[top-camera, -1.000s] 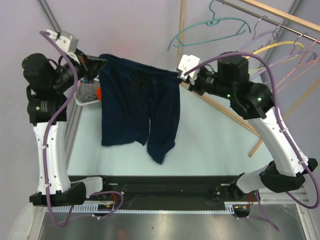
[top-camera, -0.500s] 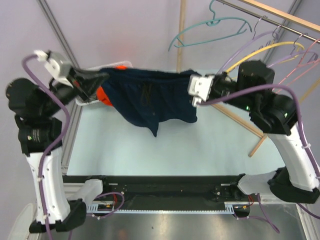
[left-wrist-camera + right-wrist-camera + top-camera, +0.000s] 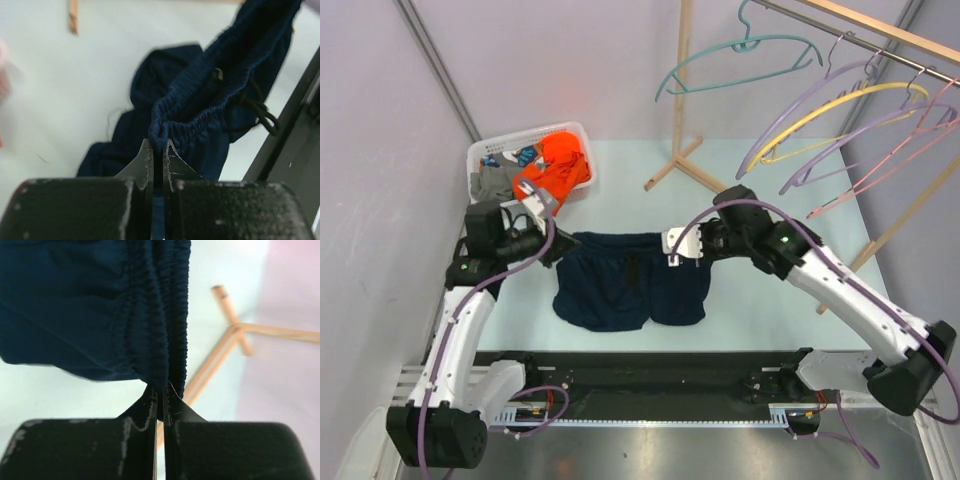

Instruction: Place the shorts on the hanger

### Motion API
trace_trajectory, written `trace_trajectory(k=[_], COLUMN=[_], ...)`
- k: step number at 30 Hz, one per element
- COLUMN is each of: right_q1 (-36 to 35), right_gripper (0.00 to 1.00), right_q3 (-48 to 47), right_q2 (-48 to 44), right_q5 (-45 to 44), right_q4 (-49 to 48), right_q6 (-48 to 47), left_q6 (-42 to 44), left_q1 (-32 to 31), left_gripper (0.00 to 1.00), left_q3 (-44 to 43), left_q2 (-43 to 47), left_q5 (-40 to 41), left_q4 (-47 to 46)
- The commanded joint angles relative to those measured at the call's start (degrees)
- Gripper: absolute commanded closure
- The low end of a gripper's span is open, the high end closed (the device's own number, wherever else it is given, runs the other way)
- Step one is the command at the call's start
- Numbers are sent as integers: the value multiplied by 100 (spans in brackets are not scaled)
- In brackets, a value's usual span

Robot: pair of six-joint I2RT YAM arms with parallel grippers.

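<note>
The dark navy shorts (image 3: 625, 290) lie low over the table's near middle, waistband stretched between both arms. My left gripper (image 3: 560, 244) is shut on the waistband's left end; its view shows the ribbed elastic (image 3: 200, 100) pinched at my left gripper (image 3: 157, 147). My right gripper (image 3: 672, 247) is shut on the right end, with the gathered waistband (image 3: 160, 315) clamped at my right gripper (image 3: 160, 392). The teal hanger (image 3: 740, 60) hangs from the rail at the top, far above the shorts.
A white basket (image 3: 480, 156) holding an orange garment (image 3: 558, 165) and grey cloth stands at the back left. A wooden rack (image 3: 685, 90) rises from the table's back and right side with purple (image 3: 820, 95), yellow (image 3: 850, 100) and pink hangers (image 3: 920, 130) on its rail.
Both arms have come down and toward the near edge, carrying the shorts from hanging high in the air to draped low on the table. Both grips stayed shut.
</note>
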State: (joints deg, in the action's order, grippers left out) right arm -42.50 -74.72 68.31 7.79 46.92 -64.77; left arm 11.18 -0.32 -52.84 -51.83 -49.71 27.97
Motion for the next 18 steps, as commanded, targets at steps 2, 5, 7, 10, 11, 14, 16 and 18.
trace_trajectory(k=[2, 5, 7, 10, 11, 14, 16, 18], right_q1=[76, -91, -319, -583, -627, -742, -821, -891], right_gripper=[100, 100, 100, 99, 96, 79, 69, 51], right_q3=[869, 1555, 2030, 2416, 2462, 2497, 2497, 2488], right_q2=[331, 498, 648, 840, 894, 1148, 1167, 1027], right_q5=[284, 389, 338, 258, 241, -40, -347, -410], right_q4=[-1121, -1447, -1650, -1870, -1923, -1967, -2063, -2116], right_q6=[-175, -422, -571, -624, -607, -598, -511, -414], left_q6=[1877, 2913, 3449, 3977, 4023, 4059, 4102, 4181], left_q1=[-293, -372, -425, -443, -434, -443, -434, -443], left_gripper=[100, 96, 92, 84, 82, 68, 62, 52], left_q3=[782, 1108, 1371, 1618, 1662, 1768, 1733, 1663], left_q2=[-185, -379, -555, -774, -810, -977, -1030, -1004], left_q5=[76, 94, 234, 391, 444, 708, 744, 700], left_q4=[-399, -100, -54, 95, 104, 60, 121, 419])
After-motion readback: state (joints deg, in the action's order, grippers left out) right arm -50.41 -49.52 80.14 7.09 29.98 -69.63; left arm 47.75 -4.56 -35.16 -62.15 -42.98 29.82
